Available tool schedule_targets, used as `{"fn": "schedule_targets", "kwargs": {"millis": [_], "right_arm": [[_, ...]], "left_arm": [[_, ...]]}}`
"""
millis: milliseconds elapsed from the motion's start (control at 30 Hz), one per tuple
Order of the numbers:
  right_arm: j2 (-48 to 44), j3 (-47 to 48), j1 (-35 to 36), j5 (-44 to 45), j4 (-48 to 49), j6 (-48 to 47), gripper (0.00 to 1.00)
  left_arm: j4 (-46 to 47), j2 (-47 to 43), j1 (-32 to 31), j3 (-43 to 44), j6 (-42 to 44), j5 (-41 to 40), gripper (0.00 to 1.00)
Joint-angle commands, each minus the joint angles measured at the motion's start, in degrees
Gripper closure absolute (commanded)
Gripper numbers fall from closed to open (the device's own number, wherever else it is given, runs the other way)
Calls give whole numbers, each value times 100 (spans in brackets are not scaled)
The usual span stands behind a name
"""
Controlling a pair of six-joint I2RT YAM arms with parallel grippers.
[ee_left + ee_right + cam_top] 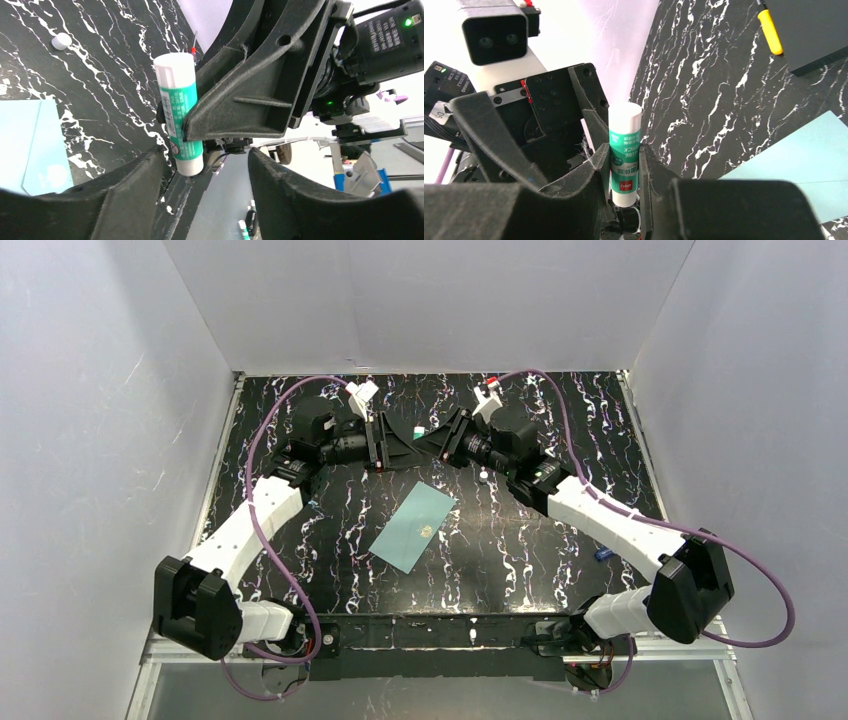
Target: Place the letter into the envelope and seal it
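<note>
Top external: the envelope (413,528) lies flat mid-table, well apart from both arms. No letter in sight, so I'd guess it's inside and gluing is up. Left wrist: the left gripper (205,165) is partly open and empty beside the glue stick (179,110). Right wrist: the right gripper (624,165) pinches that stick. Next the left fingers need to line up on it. Black marbled table (600,430), white walls (450,300).
</note>
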Motion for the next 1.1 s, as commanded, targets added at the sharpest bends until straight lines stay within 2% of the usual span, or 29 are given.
{"fn": "schedule_targets", "kwargs": {"millis": [0,67,200,267,333,367,467,500,567,633,733,800,867,1067], "right_arm": [[56,182,51,-302,638,248,85],[56,157,52,-307,647,294,85],[38,124,52,-364,654,327,85],[33,124,51,-400,596,335,85],[21,139,52,-412,498,307,82],[9,163,52,-404,389,237,76],[-86,380,52,61,-504,-254,35],[-126,458,52,230,-749,-486,26],[-120,698,52,480,-1272,-822,19],[9,1024,43,524,-1721,-981,19],[280,1401,43,317,-2139,-1021,27],[304,1382,43,132,-1977,-942,32],[276,1308,43,82,-1780,-788,37],[448,1511,43,-237,-1911,-700,64]], "left_arm": [[394,32,-22,52,-485,116,46],[448,97,-22,62,-622,95,56],[522,119,-19,-19,-741,-24,65],[540,103,-13,-49,-753,-48,76],[551,110,-13,-61,-695,-41,92],[551,110,-13,-65,-640,-29,100],[551,103,9,-106,-265,154,100],[551,95,13,-128,-95,263,100],[542,85,34,-155,217,529,100],[510,78,40,-178,491,785,100],[415,73,40,-193,820,971,100],[108,82,48,-116,1105,892,100],[-625,117,48,90,1597,733,100],[-968,61,73,182,1747,571,100]]}}
